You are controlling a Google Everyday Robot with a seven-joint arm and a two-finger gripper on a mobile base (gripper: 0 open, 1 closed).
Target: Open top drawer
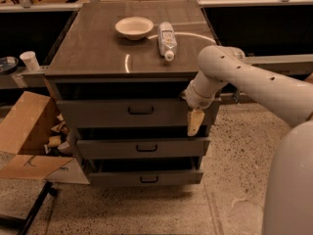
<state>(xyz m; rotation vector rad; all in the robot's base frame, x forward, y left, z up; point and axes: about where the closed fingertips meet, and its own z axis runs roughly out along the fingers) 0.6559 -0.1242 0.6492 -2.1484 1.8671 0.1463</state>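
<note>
The gripper (pixel 195 122) is hanging at the top drawer (pixel 122 112) front's right edge, perhaps touching. How far open it is cannot be told, but it holds nothing.

A speckled floor (pixel 234 199) holds an open cardboard box (pixel 24 129); benches (pixel 254 1) stand behind.

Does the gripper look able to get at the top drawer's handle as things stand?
Probably yes. The gripper hangs at the right end of the top drawer front; the handle sits uncovered mid-front, with nothing between them.
</note>
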